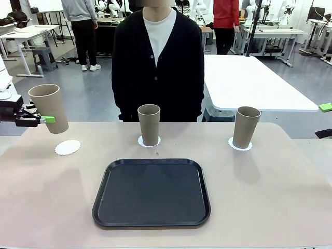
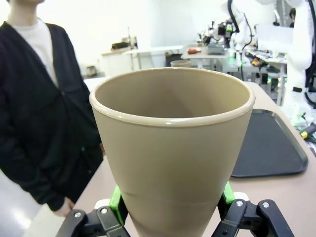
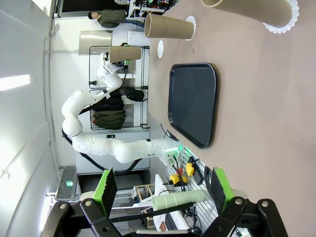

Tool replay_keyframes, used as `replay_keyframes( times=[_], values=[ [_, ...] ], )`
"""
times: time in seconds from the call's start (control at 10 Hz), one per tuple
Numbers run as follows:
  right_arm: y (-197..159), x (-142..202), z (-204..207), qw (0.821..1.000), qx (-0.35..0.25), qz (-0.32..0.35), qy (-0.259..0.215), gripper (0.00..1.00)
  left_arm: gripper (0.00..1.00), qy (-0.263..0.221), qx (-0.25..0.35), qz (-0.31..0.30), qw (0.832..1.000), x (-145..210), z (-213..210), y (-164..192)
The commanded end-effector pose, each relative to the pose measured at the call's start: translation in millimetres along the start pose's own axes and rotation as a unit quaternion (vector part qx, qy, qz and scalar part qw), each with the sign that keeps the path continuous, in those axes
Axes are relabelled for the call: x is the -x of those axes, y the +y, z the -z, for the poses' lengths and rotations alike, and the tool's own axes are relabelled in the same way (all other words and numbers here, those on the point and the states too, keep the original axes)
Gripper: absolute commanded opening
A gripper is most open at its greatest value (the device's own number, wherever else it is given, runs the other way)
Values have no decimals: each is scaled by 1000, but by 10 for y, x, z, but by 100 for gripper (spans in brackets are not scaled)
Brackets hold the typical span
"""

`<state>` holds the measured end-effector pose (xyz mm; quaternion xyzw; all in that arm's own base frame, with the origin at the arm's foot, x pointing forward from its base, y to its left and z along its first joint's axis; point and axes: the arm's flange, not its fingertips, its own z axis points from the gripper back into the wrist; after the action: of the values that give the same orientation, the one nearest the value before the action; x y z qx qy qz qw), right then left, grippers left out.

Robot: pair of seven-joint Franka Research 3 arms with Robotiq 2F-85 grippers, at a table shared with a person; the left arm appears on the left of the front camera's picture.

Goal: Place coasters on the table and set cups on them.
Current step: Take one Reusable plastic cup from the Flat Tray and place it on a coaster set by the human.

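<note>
Two cups (image 1: 149, 124) (image 1: 246, 127) stand on coasters at my 12 and 2 o'clock. My left hand (image 1: 44, 120) clamps the third cup (image 1: 50, 108) low, above the bare coaster (image 1: 67, 147) at 10 o'clock on the counter (image 1: 270, 197), ready to lower; my right hand (image 3: 163, 190) gapes wide, empty.

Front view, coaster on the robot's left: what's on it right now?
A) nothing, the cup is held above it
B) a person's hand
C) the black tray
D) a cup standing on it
A: the left coaster lies bare on the table, while the left tool is shut on a cup held in the air above it.
</note>
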<state>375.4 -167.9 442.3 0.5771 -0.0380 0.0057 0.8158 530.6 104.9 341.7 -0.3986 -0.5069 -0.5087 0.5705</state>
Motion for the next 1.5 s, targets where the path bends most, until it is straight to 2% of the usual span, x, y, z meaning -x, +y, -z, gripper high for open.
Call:
replay_keyframes(
  times=[0.0,0.3,0.8,1.4],
  values=[
    [5,-9,0,1000,0,-4,1,100,85,-21,26,18,999,60,43,93],
    [5,-9,0,1000,0,-4,1,100,85,-19,22,44,999,277,114,210],
    [5,-9,0,1000,0,-4,1,100,85,16,30,11,999,626,156,305],
    [5,-9,0,1000,0,-4,1,100,85,7,32,-6,999,861,177,343]
  ],
)
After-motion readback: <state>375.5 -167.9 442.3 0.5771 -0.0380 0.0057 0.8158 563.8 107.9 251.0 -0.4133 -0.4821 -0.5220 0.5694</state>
